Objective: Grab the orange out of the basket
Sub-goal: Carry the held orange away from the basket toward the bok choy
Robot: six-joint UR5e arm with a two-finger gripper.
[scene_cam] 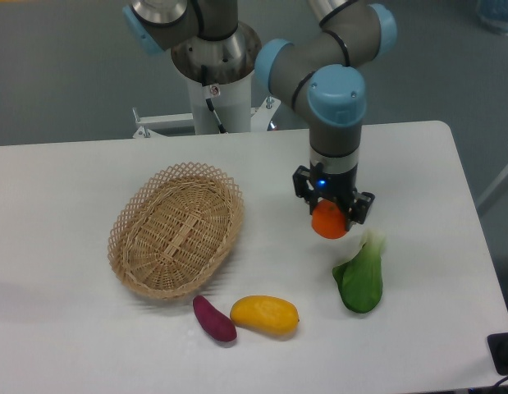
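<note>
The small bright-orange orange (328, 221) hangs above the white table, to the right of the basket, and my gripper (330, 215) is shut on it from above. The oval tan wicker basket (176, 229) lies at the left-centre of the table with nothing inside it. The orange is well clear of the basket's rim and sits just up and left of the green leafy vegetable.
A bok choy (361, 274) lies right of centre. A yellow-orange mango (265, 315) and a purple sweet potato (214, 318) rest near the front edge below the basket. The robot base (214, 74) stands behind the table.
</note>
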